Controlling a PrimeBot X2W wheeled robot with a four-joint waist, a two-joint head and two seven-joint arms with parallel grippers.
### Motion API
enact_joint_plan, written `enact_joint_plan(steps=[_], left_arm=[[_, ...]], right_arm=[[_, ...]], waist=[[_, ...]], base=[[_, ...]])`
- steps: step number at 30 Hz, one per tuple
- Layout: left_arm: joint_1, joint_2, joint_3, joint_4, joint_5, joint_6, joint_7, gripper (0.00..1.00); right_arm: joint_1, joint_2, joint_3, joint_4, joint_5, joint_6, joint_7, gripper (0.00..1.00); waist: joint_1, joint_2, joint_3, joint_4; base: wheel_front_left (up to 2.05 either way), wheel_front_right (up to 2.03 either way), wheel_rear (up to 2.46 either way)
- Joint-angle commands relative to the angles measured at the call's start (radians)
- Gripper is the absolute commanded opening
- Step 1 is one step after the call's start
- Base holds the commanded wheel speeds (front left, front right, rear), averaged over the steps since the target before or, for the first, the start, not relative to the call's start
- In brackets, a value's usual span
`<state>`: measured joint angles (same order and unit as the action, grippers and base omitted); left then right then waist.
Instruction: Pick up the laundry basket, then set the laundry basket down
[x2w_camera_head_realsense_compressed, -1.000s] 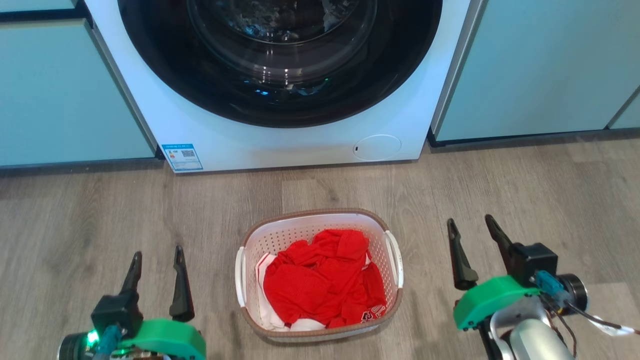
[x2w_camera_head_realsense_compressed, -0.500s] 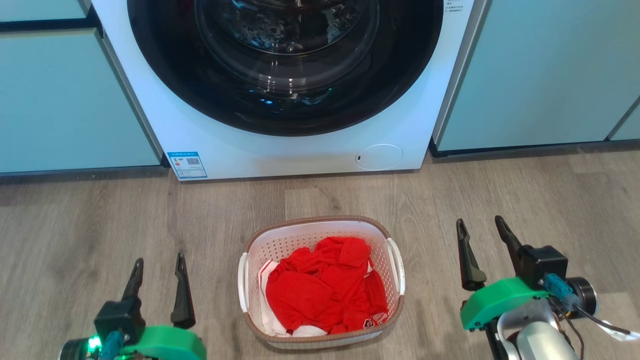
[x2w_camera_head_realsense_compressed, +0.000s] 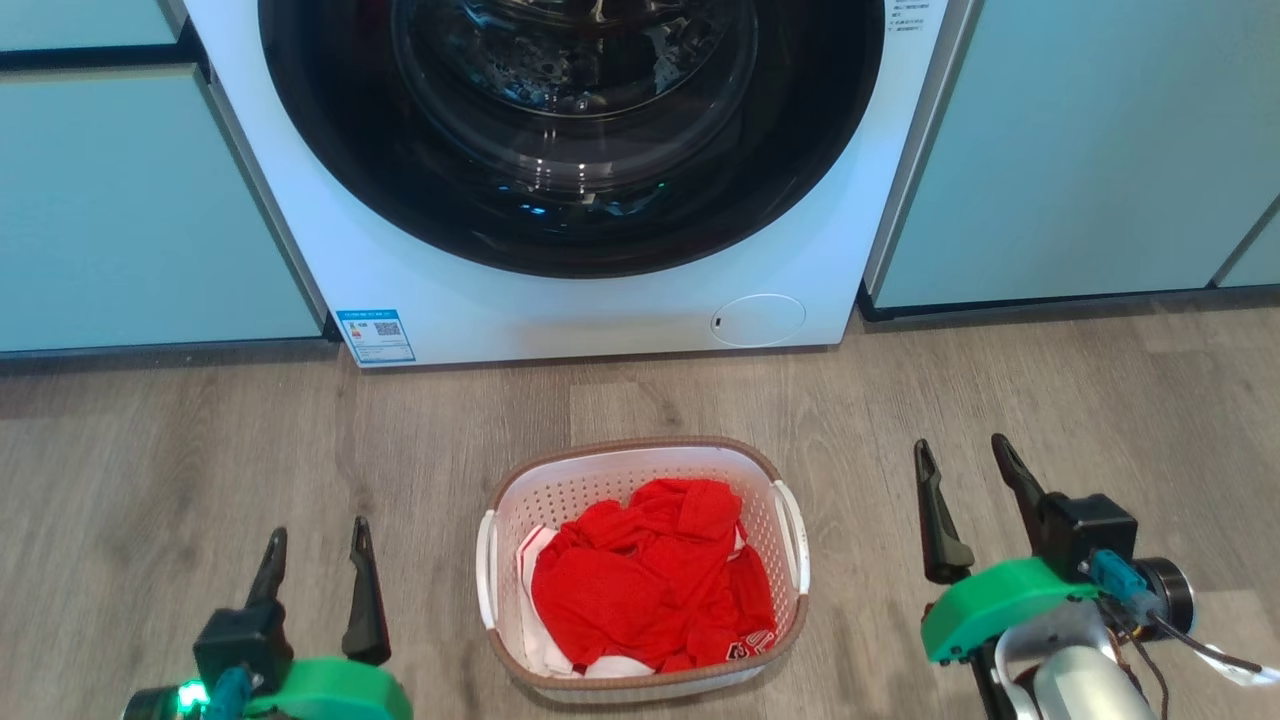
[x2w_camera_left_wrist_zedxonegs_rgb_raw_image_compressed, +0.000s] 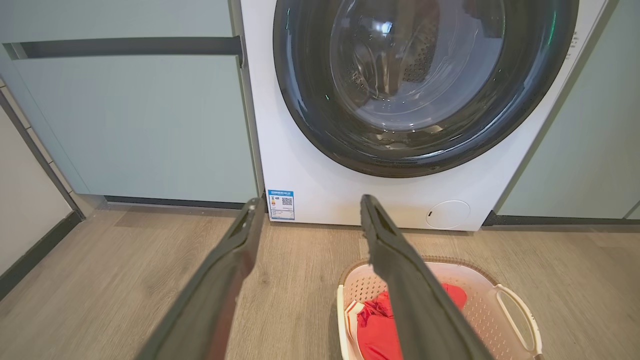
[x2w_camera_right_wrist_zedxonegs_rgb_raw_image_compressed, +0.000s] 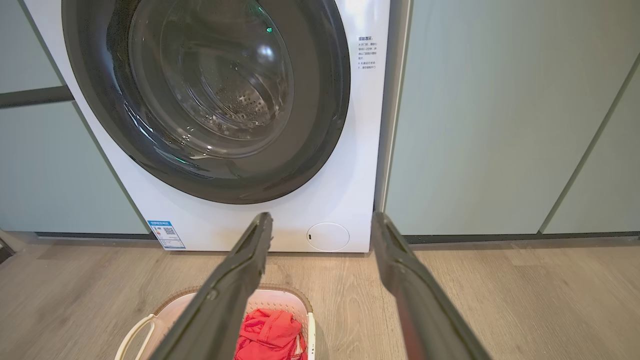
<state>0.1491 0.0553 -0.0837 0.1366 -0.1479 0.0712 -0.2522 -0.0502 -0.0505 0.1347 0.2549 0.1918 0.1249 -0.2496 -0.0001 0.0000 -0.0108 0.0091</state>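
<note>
The laundry basket (x2w_camera_head_realsense_compressed: 600, 470) is white with perforated walls, a brown rim and white side handles. It stands on the wood floor before the washing machine, with red clothes (x2w_camera_head_realsense_compressed: 650, 575) inside. My left gripper (x2w_camera_head_realsense_compressed: 318, 537) is open, to the basket's left and apart from it. On the other side my right gripper (x2w_camera_head_realsense_compressed: 962, 448) is open too, also clear of the basket. The left wrist view has the basket (x2w_camera_left_wrist_zedxonegs_rgb_raw_image_compressed: 515, 310) at lower right, behind one finger. In the right wrist view the basket (x2w_camera_right_wrist_zedxonegs_rgb_raw_image_compressed: 280, 300) lies at the bottom, left of centre.
A white washing machine (x2w_camera_head_realsense_compressed: 620, 310) with a dark round door stands straight ahead. Pale teal cabinets (x2w_camera_head_realsense_compressed: 130, 200) flank it on both sides. Bare wood floor (x2w_camera_head_realsense_compressed: 1050, 390) lies around the basket.
The whole head view has shifted slightly downward, so the camera moved. The basket and both open grippers keep their places relative to each other.
</note>
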Motion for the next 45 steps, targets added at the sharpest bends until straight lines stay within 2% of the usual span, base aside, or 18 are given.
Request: enact_joint_plan(steps=[1,2,7,45], left_arm=[[-0.019,-0.005,0.037,-0.027,0.014,0.007,-0.01,1.0],[0.002,0.0,0.0,0.001,0.007,0.001,0.0,0.0],[0.017,0.0,-0.004,0.058,0.001,-0.001,0.003,0.0],[-0.069,0.0,0.057,0.074,-0.458,-0.064,0.115,0.0]], right_arm=[[-0.008,0.0,0.021,-0.036,-0.006,0.006,-0.012,1.0],[0.003,0.0,0.0,0.0,0.0,0.0,0.0,0.0],[0.025,0.001,0.003,0.053,0.007,0.0,0.002,0.0],[0.001,-0.019,-0.049,0.032,0.471,0.002,0.094,0.0]], waist=[[0.0001,0.0,0.0,-0.001],[0.0001,0.0,-0.001,-0.001],[0.0001,0.0,-0.001,-0.001],[0.0001,0.0,0.004,-0.004]], base=[[0.0,0.0,0.0],[0.0,0.0,0.0],[0.0,0.0,0.0],[0.0,0.0,0.0]])
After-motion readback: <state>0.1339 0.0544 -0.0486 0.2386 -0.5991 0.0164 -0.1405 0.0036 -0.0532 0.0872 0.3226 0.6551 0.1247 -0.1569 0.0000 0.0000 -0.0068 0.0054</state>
